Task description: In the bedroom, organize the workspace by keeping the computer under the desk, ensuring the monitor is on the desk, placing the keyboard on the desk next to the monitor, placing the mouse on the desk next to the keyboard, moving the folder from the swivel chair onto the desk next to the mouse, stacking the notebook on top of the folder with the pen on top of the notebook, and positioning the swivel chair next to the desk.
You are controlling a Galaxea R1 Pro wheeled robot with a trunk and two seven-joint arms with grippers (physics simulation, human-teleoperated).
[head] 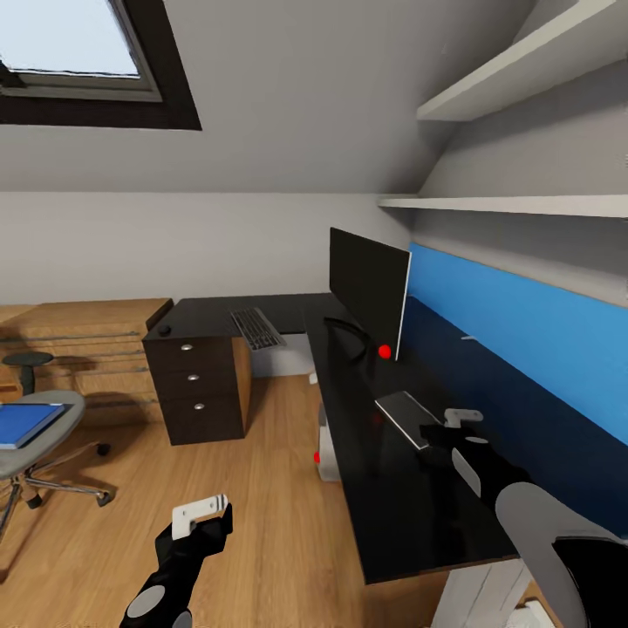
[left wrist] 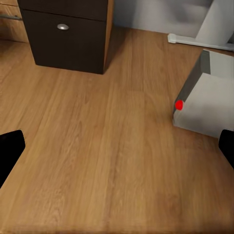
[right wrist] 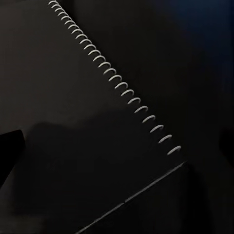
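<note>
The black-topped desk (head: 410, 506) carries the monitor (head: 371, 296), with the keyboard (head: 255, 327) and the small black mouse (head: 163, 331) on its far wing. The grey spiral-bound notebook (head: 403, 417) (right wrist: 87, 122) lies on the near wing. My right gripper (head: 440, 429) (right wrist: 117, 146) hovers open just over its near end. A thin pale pen (head: 468, 337) rests close to the blue wall panel. The blue folder (head: 26, 425) lies on the swivel chair (head: 48, 453) at the left. The grey computer (head: 327, 449) (left wrist: 204, 102) stands under the desk. My left gripper (head: 202, 515) (left wrist: 117, 146) hangs open over the floor.
The black drawer unit (head: 196, 388) (left wrist: 68, 34) supports the desk's far wing. A low light-wood cabinet (head: 87, 349) stands against the back wall, with the swivel chair before it. White shelves (head: 523, 205) run above the blue panel. Wood floor (head: 262, 488) lies between chair and desk.
</note>
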